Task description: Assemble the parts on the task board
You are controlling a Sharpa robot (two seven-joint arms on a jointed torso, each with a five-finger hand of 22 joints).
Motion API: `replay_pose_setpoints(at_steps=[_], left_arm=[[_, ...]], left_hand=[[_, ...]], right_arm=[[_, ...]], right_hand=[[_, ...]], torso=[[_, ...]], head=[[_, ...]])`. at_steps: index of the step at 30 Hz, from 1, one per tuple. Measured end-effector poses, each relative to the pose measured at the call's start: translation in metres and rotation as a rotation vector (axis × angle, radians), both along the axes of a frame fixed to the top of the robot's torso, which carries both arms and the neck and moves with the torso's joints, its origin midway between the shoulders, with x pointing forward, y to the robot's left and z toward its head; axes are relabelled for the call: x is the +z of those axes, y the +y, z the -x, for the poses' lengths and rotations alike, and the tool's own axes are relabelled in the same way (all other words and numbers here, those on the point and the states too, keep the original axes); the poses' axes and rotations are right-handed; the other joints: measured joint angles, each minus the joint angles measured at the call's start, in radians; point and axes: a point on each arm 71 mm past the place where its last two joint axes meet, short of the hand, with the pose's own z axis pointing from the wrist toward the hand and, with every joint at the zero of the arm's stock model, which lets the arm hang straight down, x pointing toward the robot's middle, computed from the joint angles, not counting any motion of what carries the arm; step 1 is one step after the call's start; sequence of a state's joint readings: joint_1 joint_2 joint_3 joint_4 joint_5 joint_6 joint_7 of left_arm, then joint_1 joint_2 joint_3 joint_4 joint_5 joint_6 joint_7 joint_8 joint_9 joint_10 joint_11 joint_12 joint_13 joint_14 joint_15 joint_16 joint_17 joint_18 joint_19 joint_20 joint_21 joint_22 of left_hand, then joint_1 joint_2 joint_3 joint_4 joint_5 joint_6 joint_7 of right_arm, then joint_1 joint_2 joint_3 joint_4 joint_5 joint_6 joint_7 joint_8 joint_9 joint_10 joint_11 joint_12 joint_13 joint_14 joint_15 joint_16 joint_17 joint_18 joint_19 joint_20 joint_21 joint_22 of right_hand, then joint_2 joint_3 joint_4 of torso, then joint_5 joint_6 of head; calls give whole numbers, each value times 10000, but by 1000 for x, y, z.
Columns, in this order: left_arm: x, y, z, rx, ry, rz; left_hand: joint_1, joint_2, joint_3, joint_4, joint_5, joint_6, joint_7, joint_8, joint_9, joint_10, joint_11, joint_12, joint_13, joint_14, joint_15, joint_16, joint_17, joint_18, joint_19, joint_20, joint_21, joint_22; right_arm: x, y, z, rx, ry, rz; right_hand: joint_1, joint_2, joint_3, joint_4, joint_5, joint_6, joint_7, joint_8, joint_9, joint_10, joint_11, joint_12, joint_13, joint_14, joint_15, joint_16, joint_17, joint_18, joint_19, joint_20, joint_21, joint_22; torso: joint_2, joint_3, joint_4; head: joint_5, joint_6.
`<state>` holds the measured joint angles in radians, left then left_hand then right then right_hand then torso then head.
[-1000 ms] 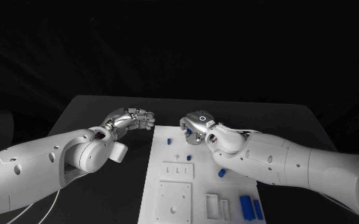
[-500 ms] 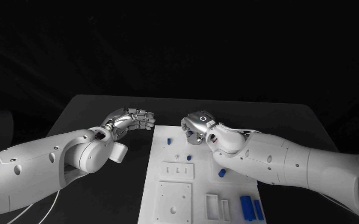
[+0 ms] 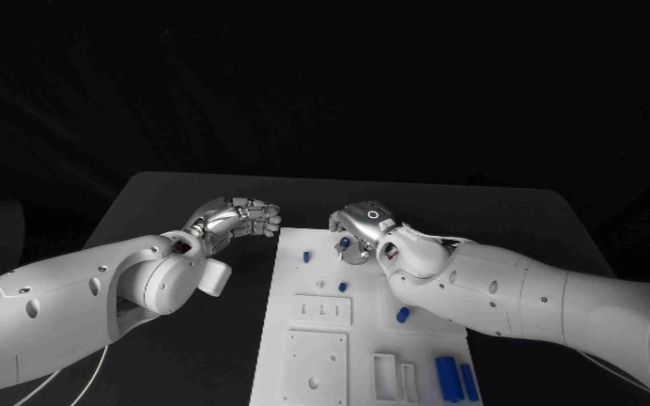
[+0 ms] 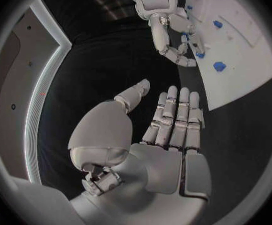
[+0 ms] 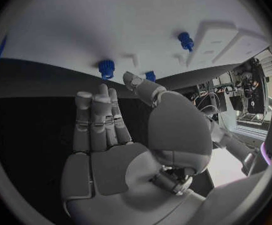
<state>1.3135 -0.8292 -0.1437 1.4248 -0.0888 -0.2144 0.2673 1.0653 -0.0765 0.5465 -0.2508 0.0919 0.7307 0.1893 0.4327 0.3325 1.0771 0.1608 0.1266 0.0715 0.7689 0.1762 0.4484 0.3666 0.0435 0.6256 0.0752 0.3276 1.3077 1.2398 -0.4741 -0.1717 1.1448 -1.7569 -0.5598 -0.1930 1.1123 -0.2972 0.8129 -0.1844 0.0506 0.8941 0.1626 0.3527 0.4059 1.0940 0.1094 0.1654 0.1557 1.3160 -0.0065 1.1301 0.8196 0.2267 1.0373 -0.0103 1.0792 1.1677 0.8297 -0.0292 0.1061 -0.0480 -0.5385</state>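
Lying lengthwise, blue part on task board

Your right hand is empty, fingers extended side by side toward the edge of the task board. Three blue parts stand on the board near the fingertips.

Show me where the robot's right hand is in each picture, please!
Head view: the right hand hangs over the far end of the task board, right of the middle.
Left wrist view: the same hand reaches in by the board's edge.
Right wrist view: it fills the middle, palm and fingers up close, holding nothing.
Shared landmark: the white board with its small blue parts, seen in every view.
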Motion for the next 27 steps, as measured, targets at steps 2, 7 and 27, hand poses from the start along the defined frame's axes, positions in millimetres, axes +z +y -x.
replay_pose_setpoints(at_steps=[2, 7, 27], left_arm=[[0, 1, -1, 32, -7, -12], [0, 6, -4, 180, -32, -68], [1, 17, -8, 435, -93, -152]], left_hand=[[-12, -12, 0, 0, 0, 0, 0, 0, 0, 0, 0, -38, 1, 0, 0, 0, 0, -1, 0, 0, -17, 0], [-12, -12, 0, 0, 0, 0, 0, 0, 0, 0, 0, -38, 1, 0, 0, 0, 1, -2, 0, 0, -34, -1], [-11, -11, 0, 0, 0, 0, 0, -40, -7, 0, 0, -76, -7, 39, 38, 0, 17, 102, 0, 1, -34, -3]], right_arm=[[2, -2, 1, 32, -6, -337], [17, -14, 5, 168, -130, -1342], [55, -134, 2, -1478, 786, -1495]], right_hand=[[-285, -27, -393, -3, 37, -155, 63, -84, -43, -249, 105, -137, -96, -41, 74, -24, -31, -6, -48, 48, -67, 2], [-554, -14, -900, 13, 263, -240, 40, -103, -68, -399, 158, -201, -223, -101, 134, -53, -105, -9, -69, 69, -197, -28], [-365, -13, -2267, -443, 74, -891, 116, -372, -188, 1537, -537, 2081, 1011, -50, -349, 240, -98, -23, 80, 0, -157, 161]], torso=[[3, 0, -4], [9, 7, -12], [-64, 153, -308]], head=[[1, 19], [-25, 87], [-154, 274]])
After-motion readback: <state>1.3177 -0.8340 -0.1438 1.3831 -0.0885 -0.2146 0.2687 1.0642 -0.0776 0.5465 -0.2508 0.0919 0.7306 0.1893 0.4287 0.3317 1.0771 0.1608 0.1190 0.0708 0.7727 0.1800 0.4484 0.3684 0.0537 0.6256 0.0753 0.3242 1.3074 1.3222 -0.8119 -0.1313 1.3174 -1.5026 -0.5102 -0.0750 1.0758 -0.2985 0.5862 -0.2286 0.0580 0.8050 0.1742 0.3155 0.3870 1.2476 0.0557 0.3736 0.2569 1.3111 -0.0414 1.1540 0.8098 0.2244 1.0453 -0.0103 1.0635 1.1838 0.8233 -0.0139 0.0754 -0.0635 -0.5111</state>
